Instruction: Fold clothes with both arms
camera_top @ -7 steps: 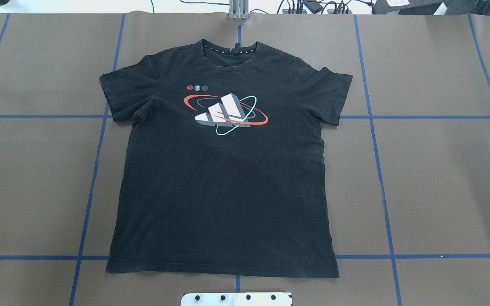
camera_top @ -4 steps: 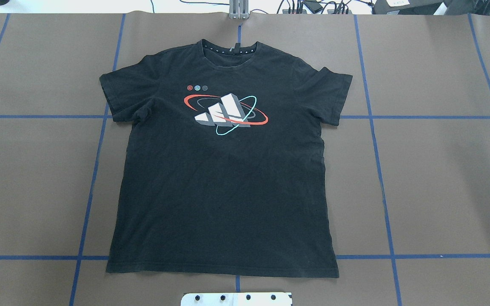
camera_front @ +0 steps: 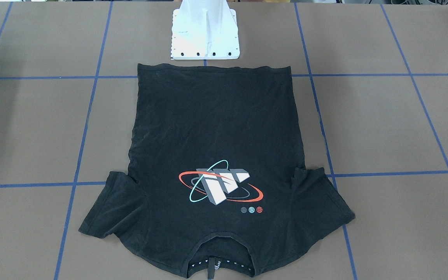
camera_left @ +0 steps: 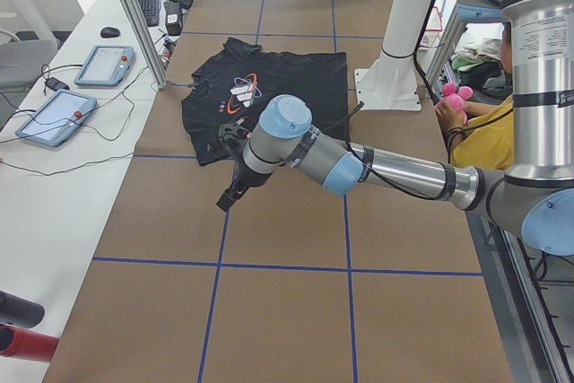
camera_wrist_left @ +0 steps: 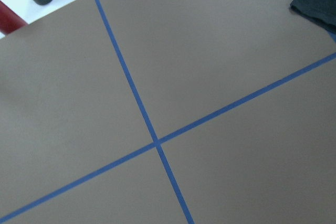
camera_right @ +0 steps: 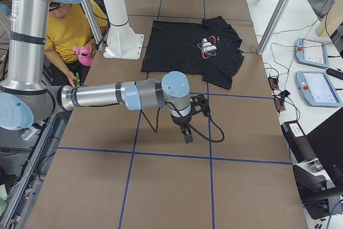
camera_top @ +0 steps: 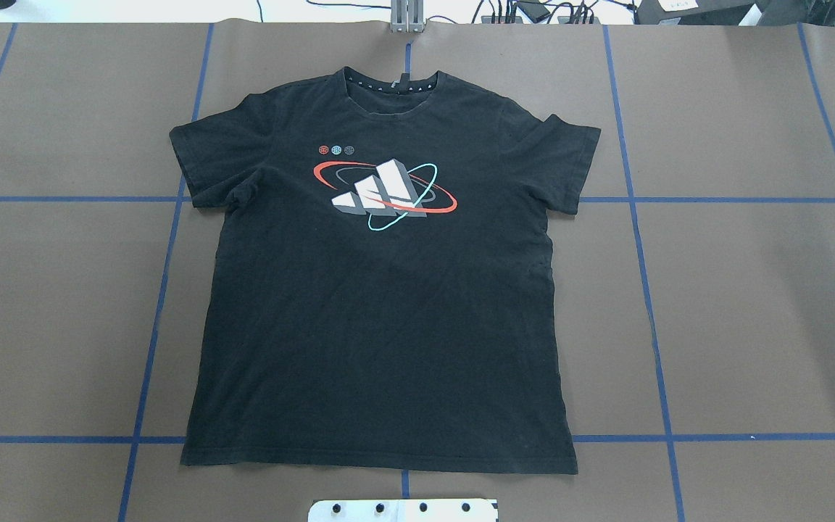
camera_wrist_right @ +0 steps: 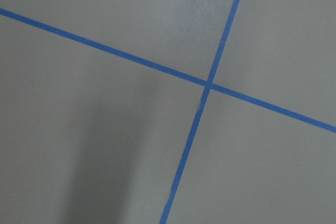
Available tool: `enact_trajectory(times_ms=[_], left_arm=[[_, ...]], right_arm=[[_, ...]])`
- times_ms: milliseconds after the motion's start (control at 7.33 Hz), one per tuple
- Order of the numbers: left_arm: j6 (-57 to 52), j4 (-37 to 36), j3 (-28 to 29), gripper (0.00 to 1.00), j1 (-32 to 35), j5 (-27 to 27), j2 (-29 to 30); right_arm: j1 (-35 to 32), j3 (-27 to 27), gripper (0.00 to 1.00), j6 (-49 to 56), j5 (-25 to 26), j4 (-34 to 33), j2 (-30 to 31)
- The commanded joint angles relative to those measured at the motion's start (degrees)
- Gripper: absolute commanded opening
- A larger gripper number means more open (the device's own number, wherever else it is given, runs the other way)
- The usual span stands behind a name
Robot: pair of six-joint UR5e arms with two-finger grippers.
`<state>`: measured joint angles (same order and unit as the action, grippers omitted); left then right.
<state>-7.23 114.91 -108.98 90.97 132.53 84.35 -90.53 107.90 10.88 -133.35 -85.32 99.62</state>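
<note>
The black T-shirt lies flat and face up on the brown table, graphic showing, collar at the far edge. It also shows in the front view, T-shirt. Both arms stay outside the overhead and front views. In the left side view my left arm reaches over the table, and its gripper hangs a short way off the shirt's sleeve; I cannot tell if it is open or shut. In the right side view my right gripper hangs off the other sleeve, state unclear. A shirt corner shows in the left wrist view.
The white pedestal base stands just in front of the shirt's hem. Blue tape lines grid the table. Tablets and cables lie on the side bench. A person in yellow sits beside the pedestal with a pink toy.
</note>
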Motion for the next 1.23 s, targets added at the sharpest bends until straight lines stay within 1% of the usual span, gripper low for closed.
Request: enact_trajectory(times_ms=[0,136,273,409,546,682,819,955,1092], left_arm=[[5.79,3.12,2.89,1.00,-3.67,0.27,6.16],[9.13,5.47,4.20,1.00,-5.61,0.18,7.49],[13.25,9.93,5.26,1.00,-7.54,0.27,7.85],[13.99,14.16,5.88,1.00,-10.78,0.27,8.03],[17.48,16.11,6.06,1.00,-15.43,0.09,8.98],[23.34,16.39,6.24,1.00,-18.08,-0.08,11.00],[28.10,16.48,6.41,1.00,-19.15,-0.17,12.49],[30.50,16.48,6.41,1.00,-19.77,-0.35,13.12],[30.61,16.48,6.41,1.00,-19.87,-0.35,13.21]], right_arm=[[0.00,-2.07,1.00,-1.38,-3.39,0.59,-4.40],[1.39,-2.17,1.00,-5.56,-3.32,0.59,-6.43],[4.28,-2.17,1.00,-11.52,-3.32,0.59,-9.15],[7.79,-2.43,1.00,-20.63,-3.06,0.59,-13.09],[11.48,-4.09,1.00,-26.47,-2.80,0.68,-17.31],[13.95,-7.93,1.00,-30.44,-2.79,1.46,-22.49],[16.41,-13.45,1.00,-37.18,-2.27,7.21,-26.71],[19.31,-18.81,1.00,-43.86,0.26,15.36,-29.28],[22.38,-23.57,1.00,-49.06,3.94,22.49,-31.22]])
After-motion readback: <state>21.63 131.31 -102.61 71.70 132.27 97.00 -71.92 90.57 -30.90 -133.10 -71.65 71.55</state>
